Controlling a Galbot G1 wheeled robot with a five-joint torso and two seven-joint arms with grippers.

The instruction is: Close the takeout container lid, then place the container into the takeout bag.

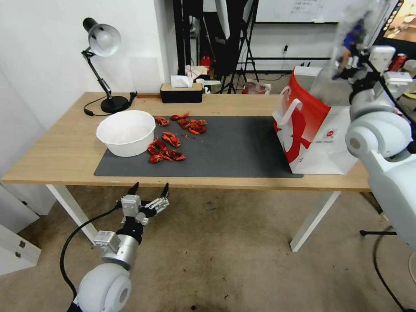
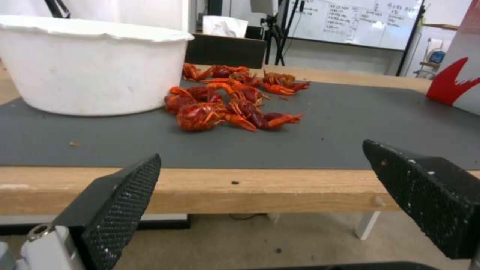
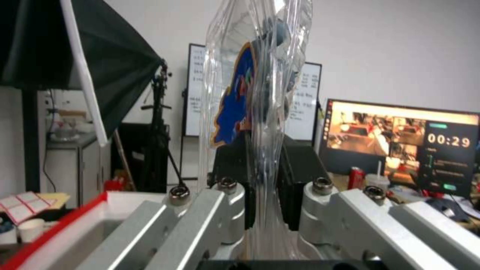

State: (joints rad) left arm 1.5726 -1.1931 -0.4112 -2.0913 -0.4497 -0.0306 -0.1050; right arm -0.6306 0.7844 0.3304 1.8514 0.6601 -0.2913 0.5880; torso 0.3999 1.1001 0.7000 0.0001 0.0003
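Clear plastic, the takeout container [image 3: 257,75] is held upright, clamped edge-on in the right gripper [image 3: 262,195], above the red-and-white takeout bag [image 1: 310,130] on the counter [image 1: 56,151]. From the head view it is seen blurred (its blue sticker is plainer in the right wrist view). Below the counter's front edge, the left gripper [image 1: 149,189] is held with fingers apart. Whether the lid is latched cannot be told.

The bag [image 1: 303,125] is red and white, the box [image 3: 257,75] is see-through with a blue sticker, the bowl [image 1: 125,132] is white, the crawfish [image 1: 167,149] are red, and the mat [image 1: 234,147] is dark grey.
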